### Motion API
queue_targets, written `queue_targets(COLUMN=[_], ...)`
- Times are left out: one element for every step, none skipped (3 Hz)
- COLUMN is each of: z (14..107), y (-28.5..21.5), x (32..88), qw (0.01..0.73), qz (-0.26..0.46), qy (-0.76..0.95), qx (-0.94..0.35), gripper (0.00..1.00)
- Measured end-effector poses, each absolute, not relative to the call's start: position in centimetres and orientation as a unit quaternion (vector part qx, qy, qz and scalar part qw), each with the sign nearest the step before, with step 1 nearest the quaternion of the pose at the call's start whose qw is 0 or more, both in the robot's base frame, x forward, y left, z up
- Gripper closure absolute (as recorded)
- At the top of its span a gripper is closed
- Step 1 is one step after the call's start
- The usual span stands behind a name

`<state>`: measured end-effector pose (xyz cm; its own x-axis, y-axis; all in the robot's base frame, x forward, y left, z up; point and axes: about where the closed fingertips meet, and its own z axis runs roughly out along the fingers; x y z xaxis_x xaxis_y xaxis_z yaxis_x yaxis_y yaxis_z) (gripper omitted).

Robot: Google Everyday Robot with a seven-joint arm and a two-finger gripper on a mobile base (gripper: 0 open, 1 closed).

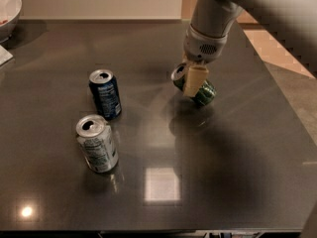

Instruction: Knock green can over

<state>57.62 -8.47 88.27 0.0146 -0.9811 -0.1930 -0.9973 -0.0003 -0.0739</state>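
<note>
1. Camera view: the green can (204,92) leans steeply in the air above the dark table (237,177), right of centre, its silver top facing up and left.
2. The gripper (194,82) comes down from the arm (212,24) onto that can, and its cream tip covers the can's middle.
3. I cannot tell whether the gripper is apart or clamped on the can.
4. The dark blue can (105,94) and the silver-white can (97,144) stand upright, well apart from it to the left.
5. A white bowl (7,9) is cut off at the top left corner.
</note>
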Motion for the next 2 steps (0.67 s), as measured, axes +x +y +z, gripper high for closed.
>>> queue_targets(z=[87.46, 86.89], y=[-8.17, -7.91], x=[57.16, 56.77], qw=[0.076, 0.066], qz=[0.041, 0.042], qy=[0.686, 0.676], qx=[-0.722, -0.732], gripper=[0.13, 0.00])
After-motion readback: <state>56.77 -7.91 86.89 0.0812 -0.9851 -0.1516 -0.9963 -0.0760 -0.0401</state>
